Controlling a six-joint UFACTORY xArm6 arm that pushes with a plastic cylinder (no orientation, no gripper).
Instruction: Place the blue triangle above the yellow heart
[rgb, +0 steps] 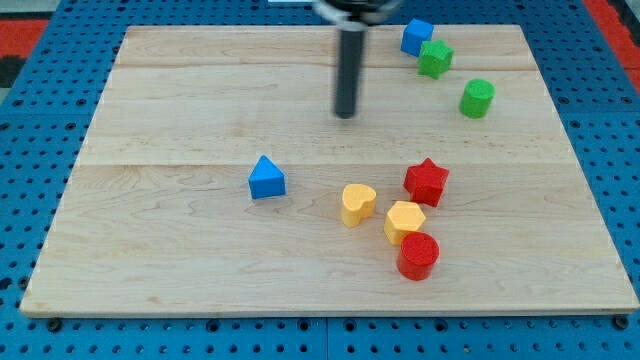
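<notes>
Blue triangle (266, 178): it sits near the tabletop's (180, 260) middle, left of the yellow heart (358, 203), so you must send it right and toward the top edge.
Yellow heart: it touches no block you can see; the yellow hexagon (404, 220) lies just beside it.
My tip (345, 113): your end effector is a bare rod with nothing to open or close, and it grips nothing. It stands well apart from the triangle, toward the top edge.
Red star (427, 181): it crowds the heart's right, so approach from the left.
</notes>
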